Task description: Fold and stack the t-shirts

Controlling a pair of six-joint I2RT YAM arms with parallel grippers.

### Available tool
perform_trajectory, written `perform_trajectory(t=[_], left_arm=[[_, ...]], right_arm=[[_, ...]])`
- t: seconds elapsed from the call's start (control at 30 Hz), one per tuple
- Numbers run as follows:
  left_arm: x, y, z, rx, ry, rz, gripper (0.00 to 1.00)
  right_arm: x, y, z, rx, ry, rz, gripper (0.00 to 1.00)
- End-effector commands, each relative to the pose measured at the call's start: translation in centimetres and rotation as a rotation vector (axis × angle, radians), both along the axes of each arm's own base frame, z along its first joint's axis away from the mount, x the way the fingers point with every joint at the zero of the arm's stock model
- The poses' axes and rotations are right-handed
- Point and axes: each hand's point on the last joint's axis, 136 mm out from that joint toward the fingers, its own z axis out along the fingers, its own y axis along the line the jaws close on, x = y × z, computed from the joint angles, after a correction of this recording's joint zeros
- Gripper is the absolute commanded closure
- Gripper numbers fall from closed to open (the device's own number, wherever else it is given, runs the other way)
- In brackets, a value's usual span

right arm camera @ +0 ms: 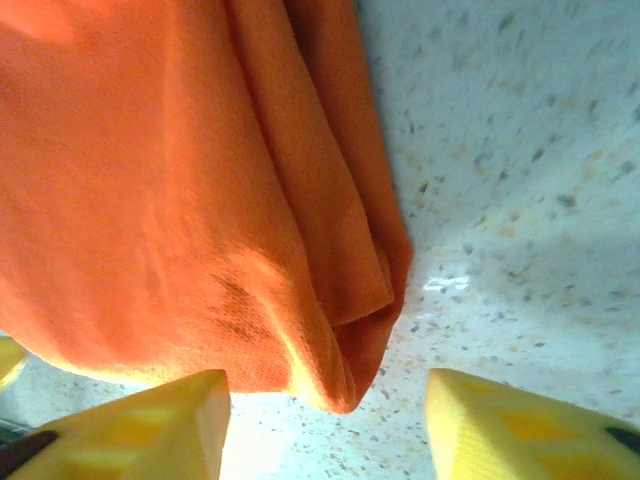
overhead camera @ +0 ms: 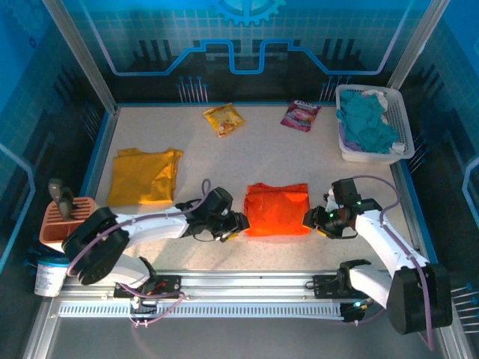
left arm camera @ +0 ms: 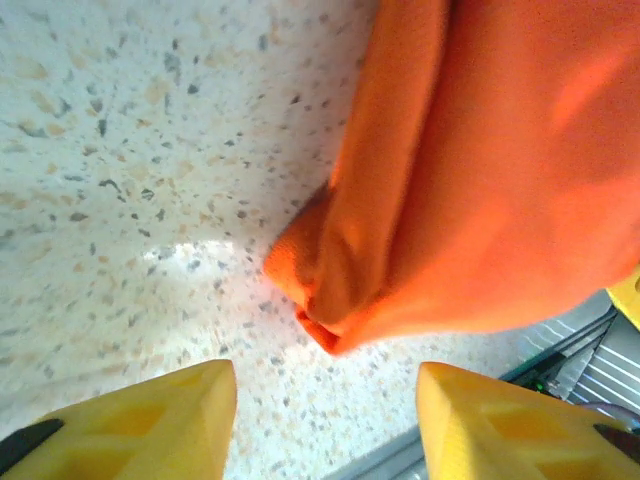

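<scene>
Left tool [left arm camera: 325, 425] and right tool [right arm camera: 328, 425], jaws apart and gripping nothing, flank one folded orange t-shirt [overhead camera: 278, 209] lying mid-bench [overhead camera: 224, 161], long axis left-to-right. One mustard t-shirt [overhead camera: 144, 176] lies well apart, leftward. Two shirts total.

Table top [overhead camera: 224, 161]: pale and speckled, edged in blue.
Yellow snack packet [overhead camera: 224, 119]: laid flat near the far edge, left of centre.
Purple snack packet [overhead camera: 301, 115]: laid flat near the far edge, well apart from the yellow one, to its right.
White basket [overhead camera: 368, 155]: set in the far right corner.
Teal cloth [overhead camera: 365, 123]: heaped inside the basket, with white fabric seen beside it.
Salmon rack [overhead camera: 73, 218]: placed off the left edge; a dark handle [overhead camera: 61, 196] is stood in it.
White cup [overhead camera: 49, 280]: seen just in front of the rack.
</scene>
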Motion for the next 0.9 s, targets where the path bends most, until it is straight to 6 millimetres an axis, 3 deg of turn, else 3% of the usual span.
perform_trajectory(t=[0.0,0.2,0.37,0.63,0.87], left_arm=[[2.4,1.4,4.4,0.033,-0.135,-0.063,0.47],[8.3,1.9,8.1,0.001,-0.363,-0.206,0.54],[11.0,0.9,7.6,0.098,-0.473,-0.368,0.56],[12.1,-0.8,4.5,0.113,-0.491,-0.466,0.54],[11.6,-2.2,2.5,0.126,-0.472,-0.507,0.53]], right_arm=[[2.7,-1.3,3.1,-0.104,-0.128,0.013,0.36],[8.6,-0.5,5.2,-0.101,-0.316,0.086,0.36],[11.6,0.0,4.6,-0.104,-0.360,0.125,0.45],[13.2,0.5,2.8,-0.099,-0.377,0.152,0.52],[13.2,0.9,1.3,-0.078,-0.336,0.156,0.53]])
